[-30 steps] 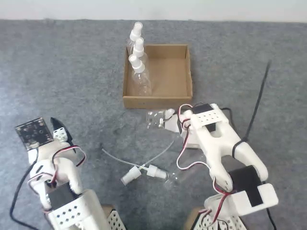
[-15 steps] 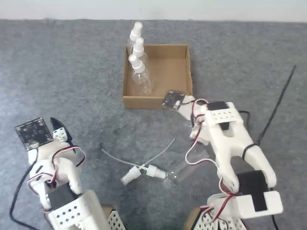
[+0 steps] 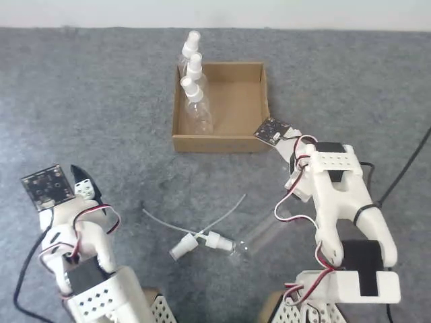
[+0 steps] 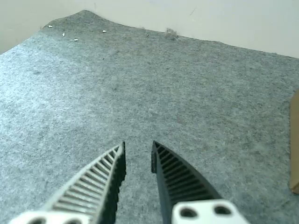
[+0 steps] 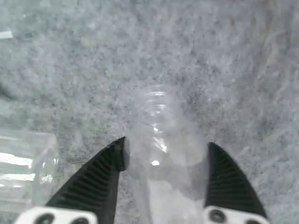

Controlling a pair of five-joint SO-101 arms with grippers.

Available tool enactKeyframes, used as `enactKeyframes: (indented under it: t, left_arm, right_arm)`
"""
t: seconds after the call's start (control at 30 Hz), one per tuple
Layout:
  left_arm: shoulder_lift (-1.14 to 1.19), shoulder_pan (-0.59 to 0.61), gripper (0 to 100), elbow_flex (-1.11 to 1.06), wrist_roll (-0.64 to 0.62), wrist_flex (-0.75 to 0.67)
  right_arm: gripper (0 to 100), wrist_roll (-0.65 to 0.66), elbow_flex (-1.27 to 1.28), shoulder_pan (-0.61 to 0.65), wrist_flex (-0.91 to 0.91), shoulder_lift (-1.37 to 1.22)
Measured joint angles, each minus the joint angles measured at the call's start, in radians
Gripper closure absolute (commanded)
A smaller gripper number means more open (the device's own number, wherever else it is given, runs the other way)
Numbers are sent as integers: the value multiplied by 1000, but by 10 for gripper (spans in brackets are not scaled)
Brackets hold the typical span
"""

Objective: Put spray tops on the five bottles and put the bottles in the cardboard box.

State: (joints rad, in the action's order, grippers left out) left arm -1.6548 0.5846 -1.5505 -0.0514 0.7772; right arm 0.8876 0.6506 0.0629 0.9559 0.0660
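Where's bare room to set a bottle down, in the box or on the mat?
The cardboard box is bare on its right; three bottles line its left wall. Open mat lies left of it. Crowded mid-mat: spray tops, loose bottle.

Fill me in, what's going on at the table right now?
The right hand is open around a clear uncapped bottle on the grey mat, close to the cardboard box. Three bottles with spray tops already stand along the box's left side. Two loose spray tops and another bare bottle lie on the mat between the arms. The left hand is open and empty, off to the side.
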Motion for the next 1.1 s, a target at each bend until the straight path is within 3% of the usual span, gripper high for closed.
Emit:
enactKeyframes:
  t: [0.93,1.1]
  left_arm:
    - [0,0,913,0,0,0]
    - [0,0,913,0,0,0]
  right_arm:
    - [733,127,0,25,0,-44]
    - [828,127,0,25,0,-44]
